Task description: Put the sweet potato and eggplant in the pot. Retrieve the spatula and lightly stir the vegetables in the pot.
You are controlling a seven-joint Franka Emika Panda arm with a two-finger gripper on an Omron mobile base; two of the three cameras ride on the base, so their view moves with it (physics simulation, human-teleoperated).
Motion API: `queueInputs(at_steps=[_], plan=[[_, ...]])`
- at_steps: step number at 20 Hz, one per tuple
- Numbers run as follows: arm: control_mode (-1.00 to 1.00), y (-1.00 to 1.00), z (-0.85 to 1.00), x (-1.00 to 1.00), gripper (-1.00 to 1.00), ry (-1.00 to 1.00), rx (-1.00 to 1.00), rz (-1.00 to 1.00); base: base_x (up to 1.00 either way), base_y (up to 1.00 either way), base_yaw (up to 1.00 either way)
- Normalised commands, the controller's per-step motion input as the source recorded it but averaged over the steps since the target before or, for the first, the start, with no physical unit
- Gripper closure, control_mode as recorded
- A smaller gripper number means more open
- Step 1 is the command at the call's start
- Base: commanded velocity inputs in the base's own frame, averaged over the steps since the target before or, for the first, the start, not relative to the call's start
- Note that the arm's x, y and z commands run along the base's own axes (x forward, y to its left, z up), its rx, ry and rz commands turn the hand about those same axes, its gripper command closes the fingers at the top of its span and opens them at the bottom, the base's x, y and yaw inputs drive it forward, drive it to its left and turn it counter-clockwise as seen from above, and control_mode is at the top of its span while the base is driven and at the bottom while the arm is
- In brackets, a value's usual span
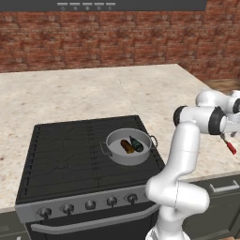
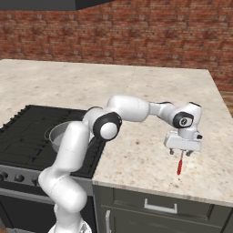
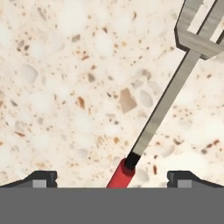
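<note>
The grey pot stands on the stove's front right burner; in the right base view the pot is half hidden behind my arm. Inside it lie the orange-brown sweet potato and the dark eggplant, side by side. The spatula lies flat on the counter to the right of the stove, with its red handle toward the front edge and its slotted blade farther back. My gripper hovers open just above the spatula, fingers spread wide on either side of the handle, not touching it.
The black stove has knobs along its front. The speckled stone counter runs back to a brick wall. The counter's front edge is close below the spatula, with a drawer beneath.
</note>
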Motion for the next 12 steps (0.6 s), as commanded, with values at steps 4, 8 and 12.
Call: queueInputs(at_steps=[4,8,12], plan=[[-1.00,0.03,0.03,-0.15,-1.00,-0.01,0.00,-0.01,0.00,0.00,0.00],[-1.00,0.13,-0.05,-0.28,-1.00,-0.07,0.00,0.00,0.00,0.00,0.00],[-1.00,0.00,-0.02,-0.60,-1.00,-0.23,0.00,0.00,0.00,0.00,0.00]])
